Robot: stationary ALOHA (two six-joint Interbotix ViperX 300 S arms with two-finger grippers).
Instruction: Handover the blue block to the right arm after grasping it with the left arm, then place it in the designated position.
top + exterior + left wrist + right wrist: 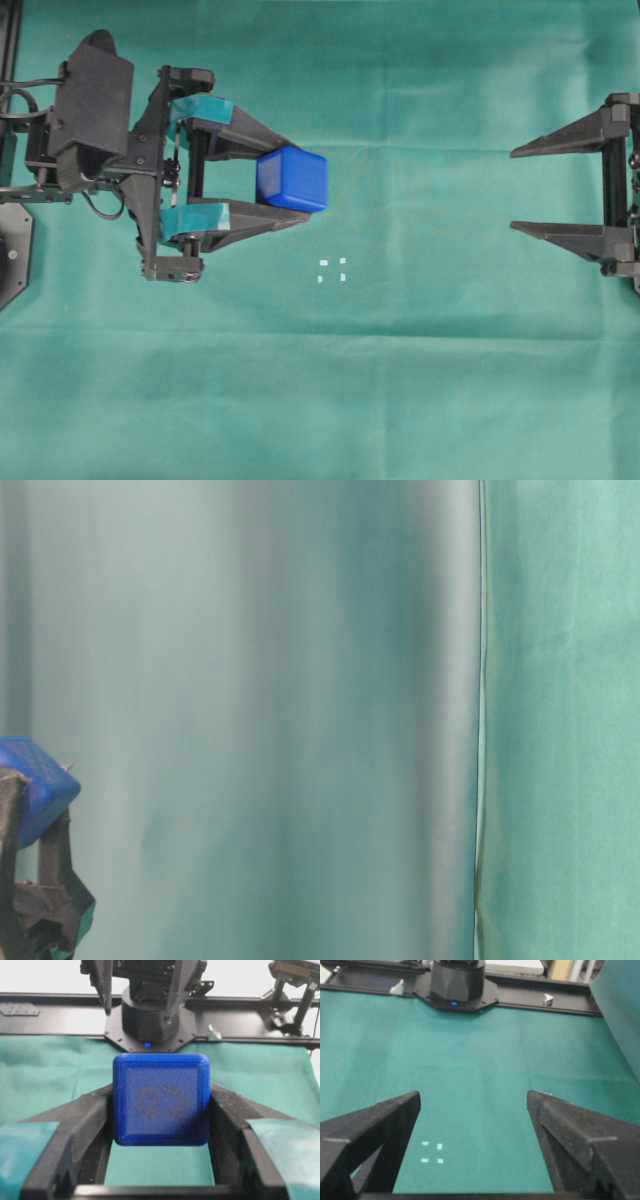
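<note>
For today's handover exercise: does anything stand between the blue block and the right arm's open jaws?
Nothing visible does. The blue block sits clamped in the left gripper, and only bare green cloth lies between it and the open right gripper.

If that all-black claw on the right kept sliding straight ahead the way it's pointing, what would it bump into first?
Probably the blue block, held by the left gripper facing it. The right gripper has its jaws wide open, with only green cloth in between. Heights are hard to compare, so it might pass above or below.
</note>
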